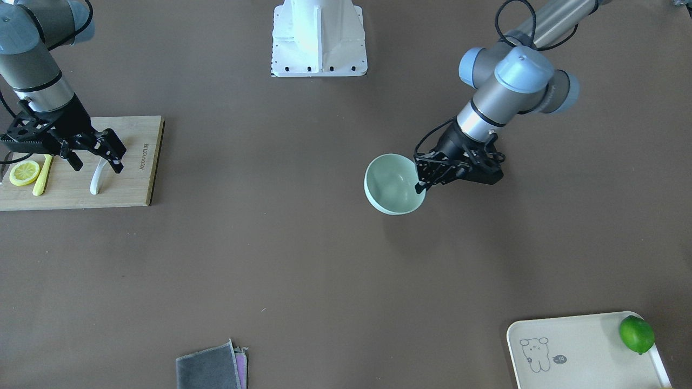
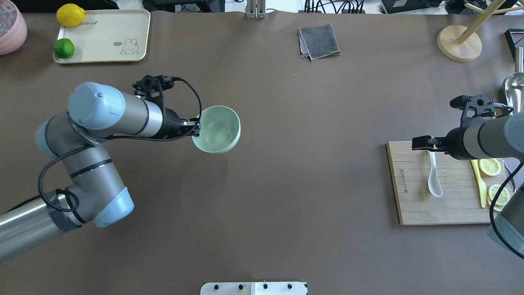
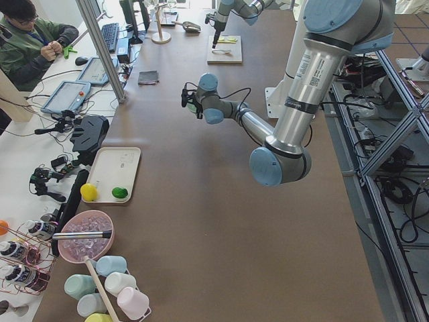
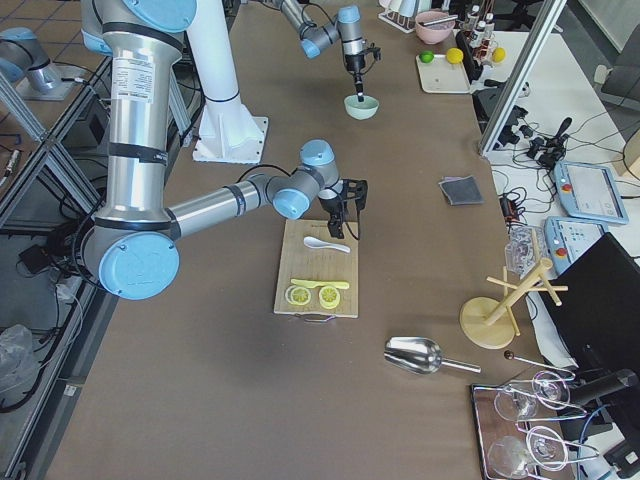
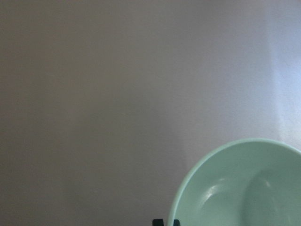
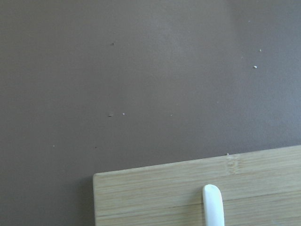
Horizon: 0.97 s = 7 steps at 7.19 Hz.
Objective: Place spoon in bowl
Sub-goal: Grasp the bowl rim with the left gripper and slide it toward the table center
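The mint-green bowl (image 1: pixel 392 186) is near the table's middle, on my left arm's side. My left gripper (image 1: pixel 421 182) is shut on its rim and holds it slightly tilted; the bowl (image 2: pixel 219 130) is empty. The left wrist view shows the bowl (image 5: pixel 235 188) at its lower right. The white spoon (image 1: pixel 97 179) lies on the wooden cutting board (image 1: pixel 130 186). My right gripper (image 1: pixel 96 161) is open just above the spoon's handle, one finger on each side. The spoon (image 2: pixel 434 178) is also in the overhead view, and its handle tip (image 6: pixel 212 203) is in the right wrist view.
A yellow knife (image 1: pixel 42 175) and a lemon slice (image 1: pixel 24 173) lie on the board beside the spoon. A cream tray (image 2: pixel 102 37) holds a lime (image 2: pixel 64 48) and a lemon. A grey cloth (image 2: pixel 319 41), a wooden stand (image 2: pixel 458 43) and a metal scoop (image 4: pixel 415 353) sit by the far edge.
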Each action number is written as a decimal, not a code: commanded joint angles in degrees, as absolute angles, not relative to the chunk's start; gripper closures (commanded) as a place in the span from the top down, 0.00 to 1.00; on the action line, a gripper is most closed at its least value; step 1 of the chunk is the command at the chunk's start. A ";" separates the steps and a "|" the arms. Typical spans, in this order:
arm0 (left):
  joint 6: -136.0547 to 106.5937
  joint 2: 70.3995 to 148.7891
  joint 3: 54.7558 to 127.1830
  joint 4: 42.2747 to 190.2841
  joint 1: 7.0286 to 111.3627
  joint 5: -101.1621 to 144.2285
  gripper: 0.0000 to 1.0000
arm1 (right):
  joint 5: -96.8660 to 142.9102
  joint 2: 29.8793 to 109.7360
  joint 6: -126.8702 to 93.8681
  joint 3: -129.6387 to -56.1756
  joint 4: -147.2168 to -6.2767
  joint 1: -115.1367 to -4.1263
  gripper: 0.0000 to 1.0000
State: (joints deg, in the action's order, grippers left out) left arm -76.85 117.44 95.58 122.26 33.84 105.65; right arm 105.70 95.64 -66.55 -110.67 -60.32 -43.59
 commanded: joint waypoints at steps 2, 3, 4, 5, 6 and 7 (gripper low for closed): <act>-79.37 122.61 95.71 115.23 26.29 97.06 0.95 | 104.51 95.71 -66.09 -110.65 -60.29 -43.07 0.98; -79.19 122.26 95.89 115.31 25.58 93.90 0.98 | 104.42 95.80 -66.09 -110.57 -60.29 -42.54 0.98; -79.10 122.26 96.67 115.23 25.75 94.13 0.98 | 104.41 96.15 -66.09 -110.65 -60.29 -42.10 0.98; -78.49 121.21 98.94 115.22 27.32 95.78 0.98 | 104.33 96.50 -66.09 -110.74 -60.29 -42.01 0.98; -74.92 116.68 101.66 115.14 37.08 109.98 0.98 | 104.33 96.94 -64.27 -110.74 -60.29 -41.92 0.98; -68.44 111.67 103.17 115.31 48.49 122.57 0.98 | 104.41 98.07 -61.72 -110.66 -60.21 -41.84 0.97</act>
